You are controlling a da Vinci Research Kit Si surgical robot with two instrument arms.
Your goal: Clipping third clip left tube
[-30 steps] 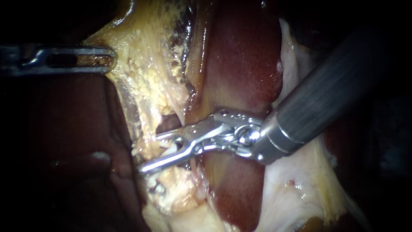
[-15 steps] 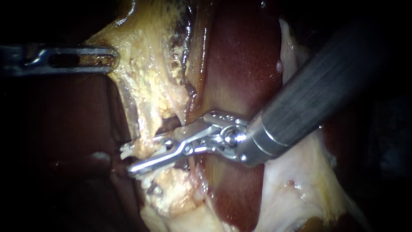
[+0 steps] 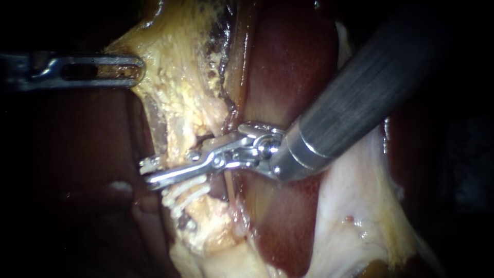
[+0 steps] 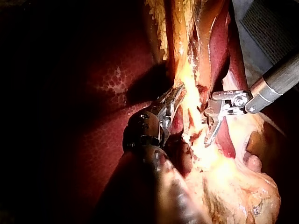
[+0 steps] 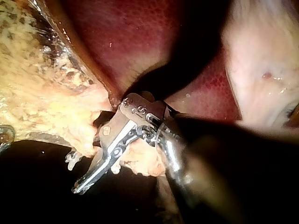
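— Where is our right instrument (image 3: 149, 173)?
— It comes in from the far right, over the dark red liver (image 3: 293, 67). Its tool reaches across the left tube (image 3: 177, 152). One jaw runs in front of the tube, the other behind it, and both tips poke out on its left side.
— Open or closed?
— We see both jaws slightly open around the tube, so the tool is not gripping it.
— And where does that tube sit?
— Left of centre. It is a yellowish strand running toward us from the fatty tissue (image 3: 180, 87). Just on the near side of the jaws we spot two pale clips (image 3: 182, 194) lying across it.
— Our left instrument (image 3: 135, 72)?
— On the far left side. Its tool is clamped on the edge of that fatty tissue, which stretches toward it.
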